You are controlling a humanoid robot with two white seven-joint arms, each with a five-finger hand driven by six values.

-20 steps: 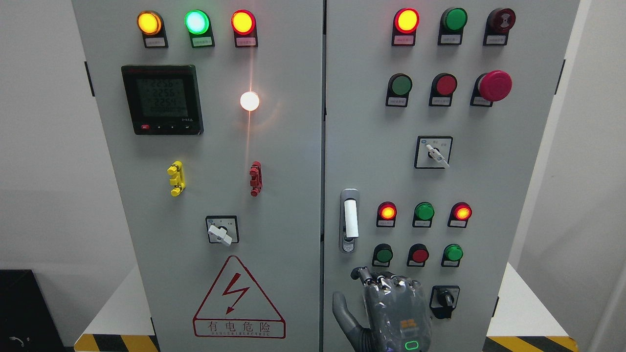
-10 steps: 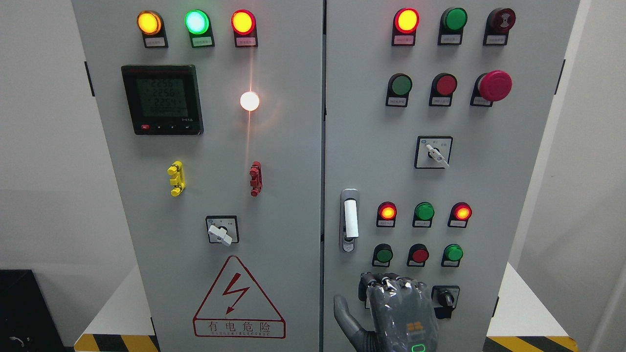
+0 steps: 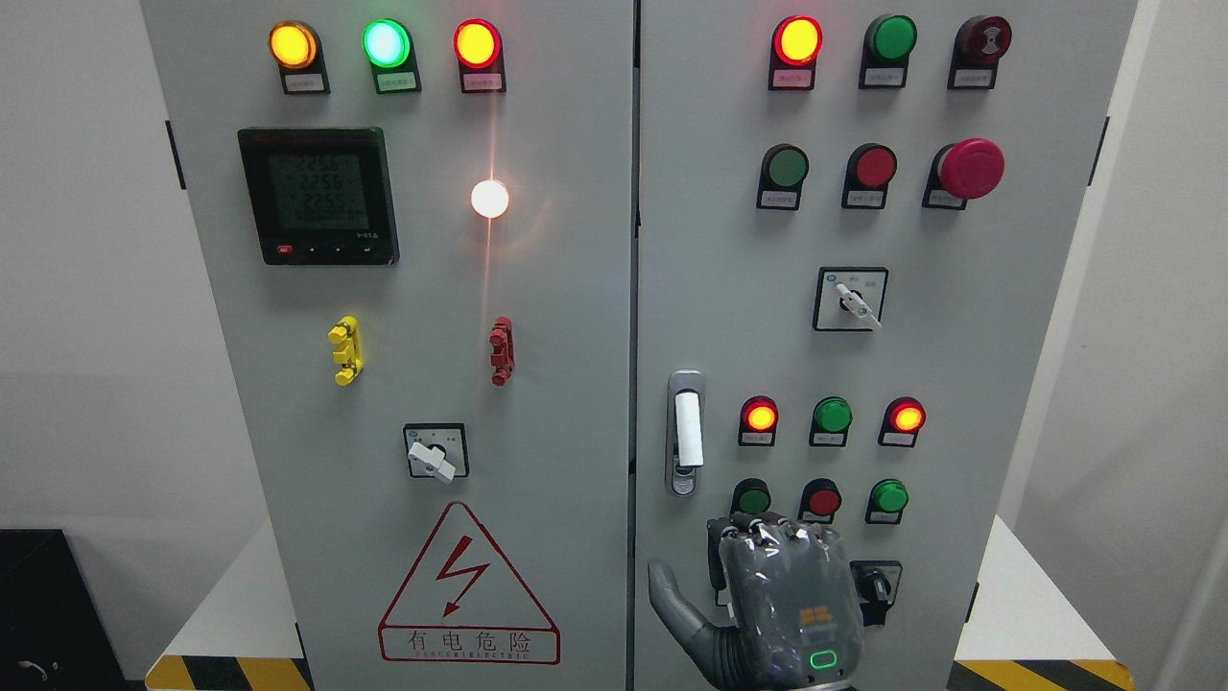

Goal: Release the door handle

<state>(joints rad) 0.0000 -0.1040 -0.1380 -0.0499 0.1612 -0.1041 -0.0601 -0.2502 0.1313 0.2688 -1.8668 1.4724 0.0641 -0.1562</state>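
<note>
The door handle (image 3: 687, 432) is a grey upright lever with a white grip and a lock below it, at the left edge of the cabinet's right door (image 3: 959, 384). My right hand (image 3: 767, 576) comes up from the bottom edge, below and to the right of the handle and apart from it. Its back faces me, the fingers (image 3: 758, 530) are curled toward the panel, and the thumb (image 3: 669, 590) sticks out to the left. It holds nothing. The hand hides part of the panel behind it. My left arm is out of view.
Around the hand are lit red and green buttons (image 3: 823, 499) and a black rotary switch (image 3: 875, 582). A red mushroom stop button (image 3: 971, 168) sits higher up. The left door (image 3: 576, 384) carries a meter (image 3: 318, 195), a selector switch (image 3: 435, 451) and a warning triangle (image 3: 468, 585).
My right hand has shifted a little to the right and then risen slightly. It stays clear of the handle.
</note>
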